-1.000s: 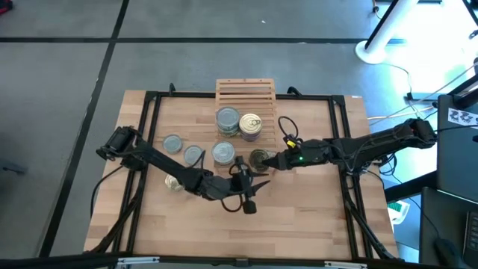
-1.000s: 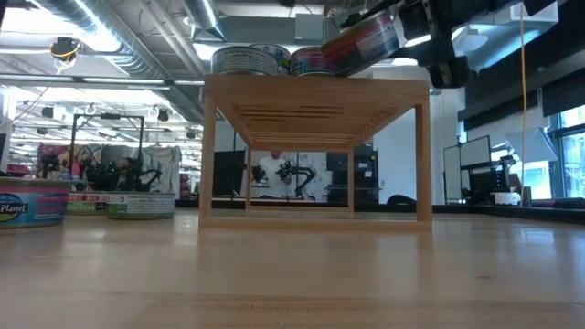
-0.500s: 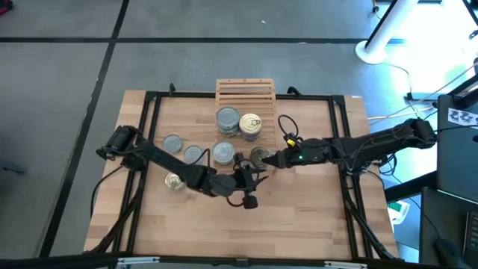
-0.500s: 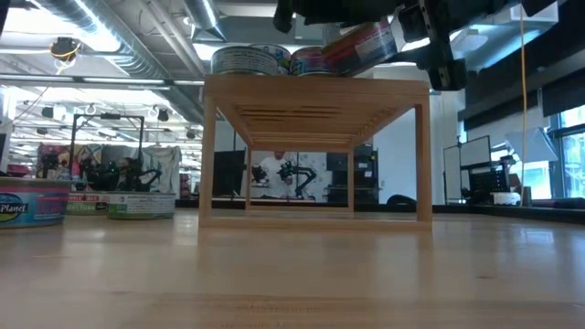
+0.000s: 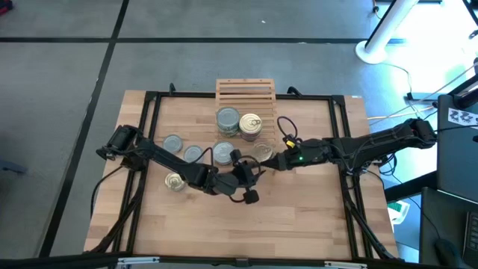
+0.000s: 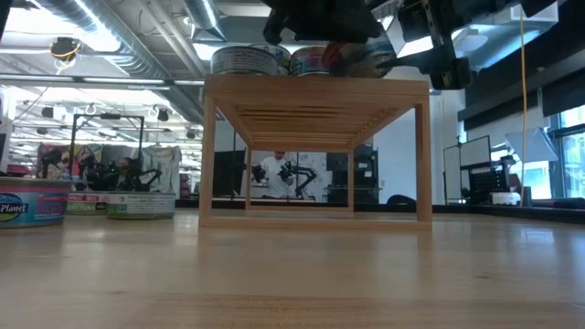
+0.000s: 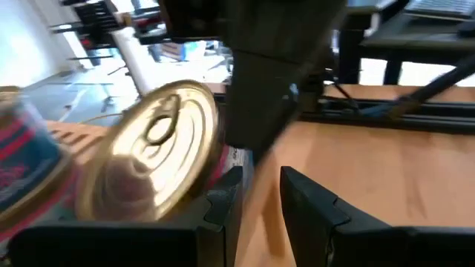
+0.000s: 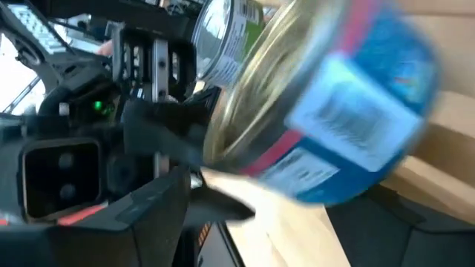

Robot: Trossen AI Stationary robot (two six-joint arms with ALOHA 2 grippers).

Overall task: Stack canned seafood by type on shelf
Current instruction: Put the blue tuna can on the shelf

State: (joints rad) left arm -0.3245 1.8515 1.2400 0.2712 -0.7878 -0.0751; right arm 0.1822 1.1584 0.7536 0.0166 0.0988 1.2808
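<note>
The light slatted shelf (image 5: 245, 91) stands at the table's far side. Two grey-blue-topped tins or stacks and a golden-topped one (image 5: 251, 125) sit on it. Two grey-blue tins (image 5: 193, 154) and one golden tin (image 5: 174, 181) rest flat on the tabletop to the left. My right gripper (image 5: 269, 158) is open around another golden-topped tin (image 5: 261, 152), tilted in the air near the shelf's front edge. My left gripper (image 5: 240, 167) is partly closed just left of that tin; in the left wrist view one finger (image 7: 221, 200) stands right beside the tin (image 7: 152, 152). My right gripper is open around the golden tin's blue-and-red side wall (image 8: 334, 141), coming in level from the table's right. The tin is lifted clear and tilted, its golden top (image 7: 152, 152) facing the left gripper. Whether my left gripper touches the tin, I cannot tell.
A black frame rail (image 5: 149, 119) runs around the working area. Cables (image 5: 285, 127) lie to the right of the shelf. The near half of the tabletop (image 5: 299, 217) is bare wood. In the low view, the room beyond shows under the shelf (image 6: 315, 151).
My left gripper has moved toward the table's far edge, closing in on the tin at the right gripper. The right gripper has opened. In the low view the left arm now covers part of that tin.
</note>
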